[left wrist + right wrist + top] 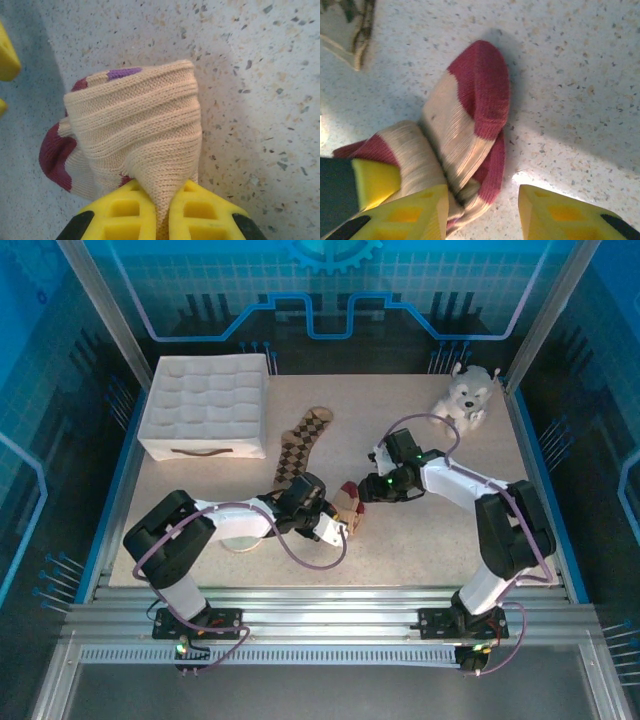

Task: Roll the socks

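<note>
Standing over the surface (430, 530), I see the left tool (338, 527) closed tight on the tan sock (347, 502), its yellow fingers (130, 210) pinching a fold of the ribbed knit between them. The sock is bunched into a loose lump near the middle of the surface, its dark red toe showing, and it rests on the speckled top. The right tool (368, 490) sits at the lump's 2 o'clock, jaws parted with a clear gap; one finger (420, 215) is right against the fabric, but nothing is gripped. The diamond-patterned sock (305, 443) lies flat at 11 o'clock from the lump, apart from it. A white padded box (208, 405) sits at 10 o'clock and a plush dog (467, 395) at 2 o'clock.
</note>
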Controlling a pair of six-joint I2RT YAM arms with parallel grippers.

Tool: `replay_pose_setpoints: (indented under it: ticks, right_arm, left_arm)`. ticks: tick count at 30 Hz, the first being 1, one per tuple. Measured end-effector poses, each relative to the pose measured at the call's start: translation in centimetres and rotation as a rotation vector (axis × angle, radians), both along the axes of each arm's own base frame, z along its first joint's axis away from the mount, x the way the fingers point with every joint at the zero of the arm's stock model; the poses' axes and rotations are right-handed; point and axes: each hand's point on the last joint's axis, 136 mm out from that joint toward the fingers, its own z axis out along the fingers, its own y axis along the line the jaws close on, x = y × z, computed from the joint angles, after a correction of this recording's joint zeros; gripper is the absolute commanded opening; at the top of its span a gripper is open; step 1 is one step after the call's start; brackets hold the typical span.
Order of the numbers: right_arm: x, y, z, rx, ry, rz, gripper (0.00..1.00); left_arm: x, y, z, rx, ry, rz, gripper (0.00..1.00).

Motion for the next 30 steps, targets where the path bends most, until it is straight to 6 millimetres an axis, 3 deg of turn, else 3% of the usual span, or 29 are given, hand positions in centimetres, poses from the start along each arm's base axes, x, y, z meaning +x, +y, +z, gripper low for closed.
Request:
replay_pose_setpoints:
  ticks: [5,8,11,19,24,30]
  right_arm:
    - [-0.2,0.1,-3.0,-0.022,0.077,-0.018,0.33]
    - [-0.1,0.2,-3.4,-0.021,0.074,-0.018,0.33]
    - [0.1,0.0,-2.4,-0.007,-0.004,-0.023,0.34]
    - [-2.1,-2.7,2.3,-0.012,-0.270,-0.057,0.35]
    - [-5.5,-1.9,3.1,-0.035,-0.430,0.044,0.33]
    - [-7.6,-2.5,4.0,-0.115,-0.677,0.099,0.31]
  left_arm:
    - [-0.9,-0.4,0.2,0.037,0.100,-0.014,0.00]
    - [-1.3,-0.8,0.4,0.058,0.189,0.000,0.00]
    - [-1.7,-1.1,0.5,0.081,0.273,0.012,0.00]
    - [-3.0,-1.9,0.8,0.136,0.485,0.039,0.00]
    - [-3.3,-2.9,1.0,0.160,0.632,0.093,0.00]
    - [-4.5,-2.8,1.1,0.195,0.820,0.148,0.00]
